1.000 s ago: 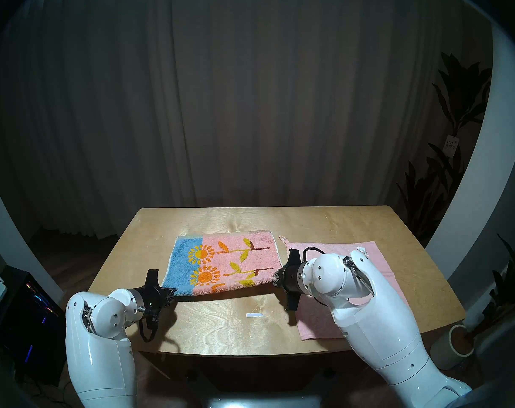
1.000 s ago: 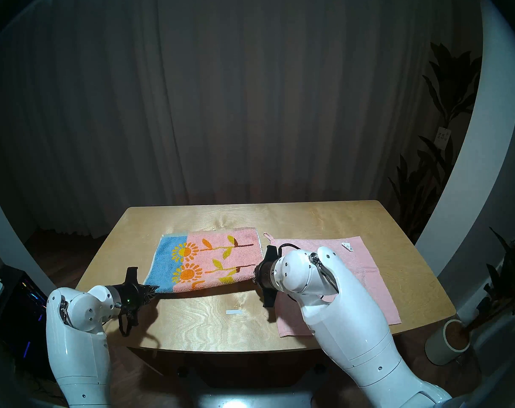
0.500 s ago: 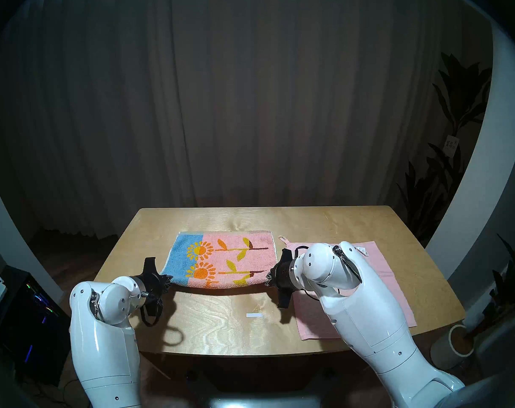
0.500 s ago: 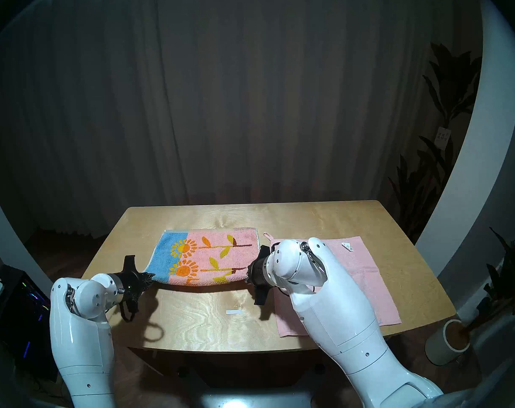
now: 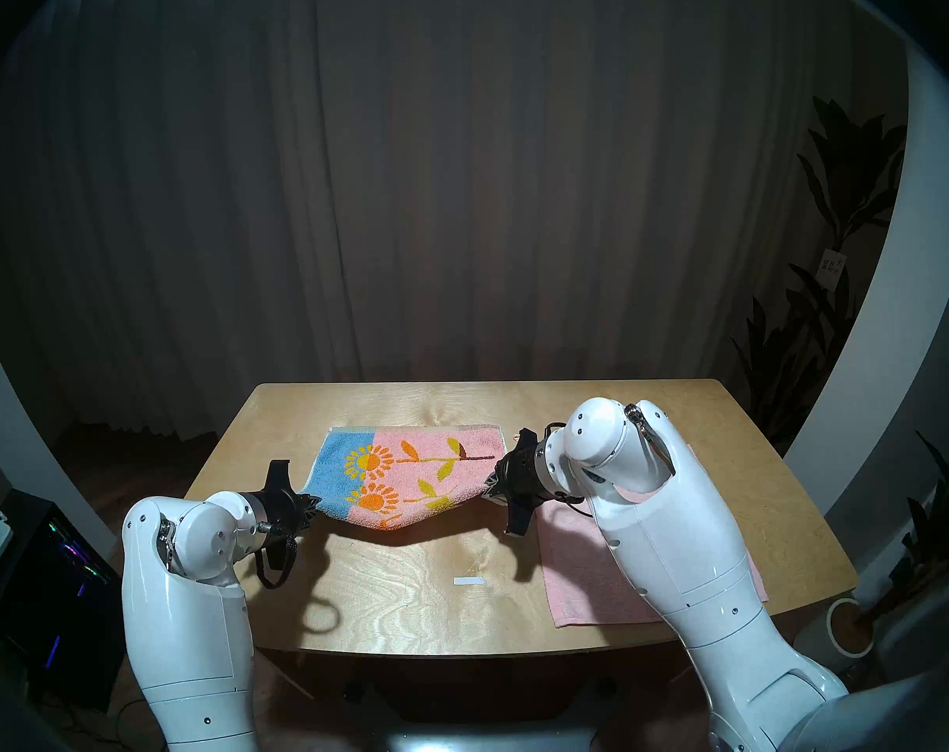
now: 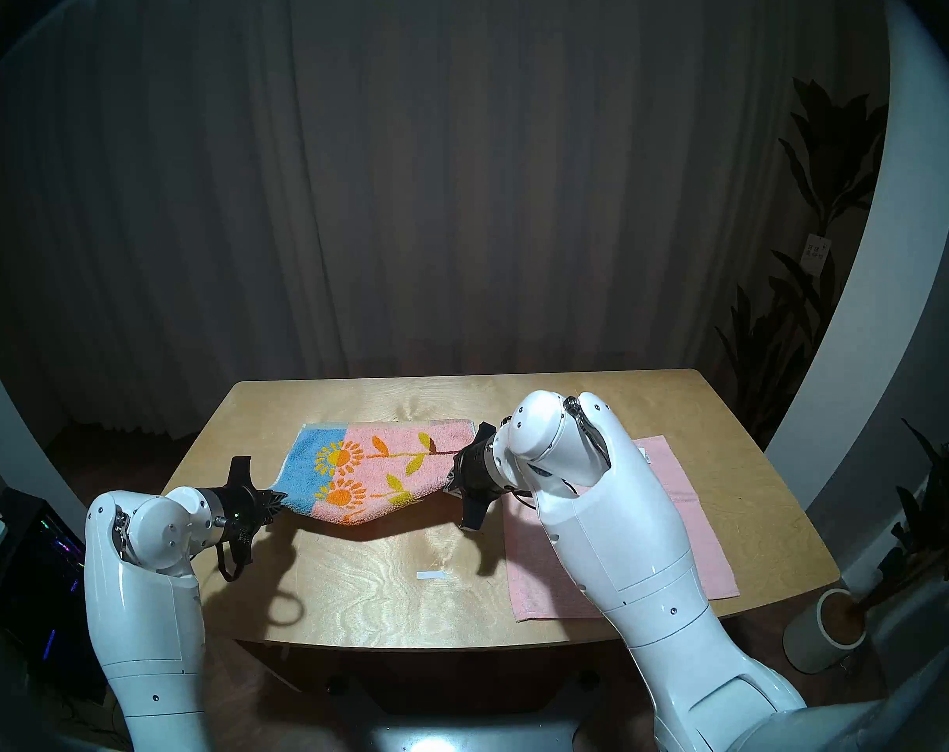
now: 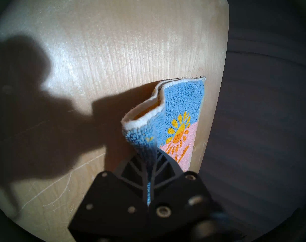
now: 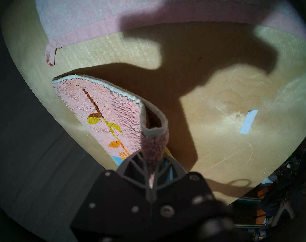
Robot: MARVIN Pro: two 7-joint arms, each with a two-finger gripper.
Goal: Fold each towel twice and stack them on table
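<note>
The sunflower towel (image 5: 407,474) (image 6: 374,474), pink and blue, has its far edge on the table (image 5: 396,582) and its near edge lifted, sagging in the middle. My left gripper (image 5: 315,504) (image 6: 282,500) is shut on its near left blue corner (image 7: 148,159). My right gripper (image 5: 487,488) (image 6: 450,482) is shut on its near right pink corner (image 8: 153,152). The plain pink towel (image 5: 581,572) (image 6: 694,539) lies flat to the right, partly hidden by my right arm; its corner loop (image 8: 50,54) shows in the right wrist view.
A small white tape mark (image 5: 468,581) (image 8: 248,122) sits on the bare wood near the front centre. A potted plant (image 5: 846,626) stands on the floor at the right, and a dark box with lights (image 5: 55,588) at the left.
Both grippers have carried the towel's near edge up and toward the far side. The lifted edge now sags into a V between them.
</note>
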